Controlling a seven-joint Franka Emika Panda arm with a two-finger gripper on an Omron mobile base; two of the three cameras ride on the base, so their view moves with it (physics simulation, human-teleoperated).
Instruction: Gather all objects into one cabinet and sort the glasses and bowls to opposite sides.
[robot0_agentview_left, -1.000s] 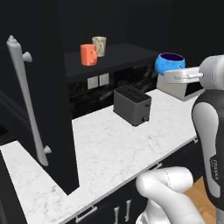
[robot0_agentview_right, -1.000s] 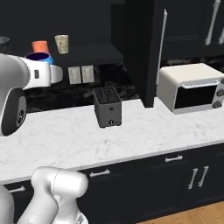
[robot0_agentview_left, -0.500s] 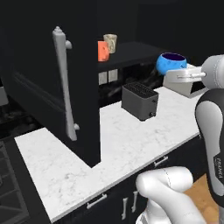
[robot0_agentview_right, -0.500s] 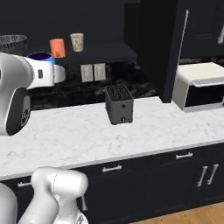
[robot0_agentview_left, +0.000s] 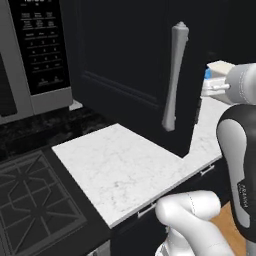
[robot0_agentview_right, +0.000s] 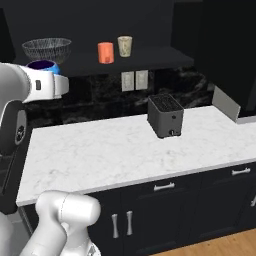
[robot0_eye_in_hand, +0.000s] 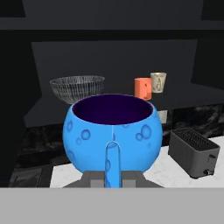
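- One white marble table (robot0_agentview_right: 100, 150) runs along the dark wall; black lower cabinets (robot0_agentview_right: 165, 210) sit beneath it.
- Black cabinet door (robot0_agentview_left: 130, 75) stands open, front toward the left base camera, with a long pale grey bar handle (robot0_agentview_left: 175, 75) on it.
- Microwave (robot0_agentview_left: 30, 55) hangs at upper left of the left base view, above a black stovetop (robot0_agentview_left: 35, 200).
- Dark cabinet shelf (robot0_agentview_right: 125, 57) above the table carries three items: grey striped bowl (robot0_agentview_right: 46, 48) at the left, orange cup (robot0_agentview_right: 105, 52) and beige patterned cup (robot0_agentview_right: 125, 46) just beside each other further right.
- Black toaster (robot0_agentview_right: 166, 116) stands on the table below and to the right of the cups.
- Two pale wall outlets (robot0_agentview_right: 135, 80) sit on the backsplash under the shelf.
- Blue bowl (robot0_eye_in_hand: 113, 131), dark inside, bubble pattern outside, is held in the air above the table, in front of and below the striped bowl in the hand view.
- Claw (robot0_eye_in_hand: 112, 173) is pinched on the blue bowl's handle, which shows as a blue bar on the near side.
- Bowl rim is level and upright, clear of the shelf.
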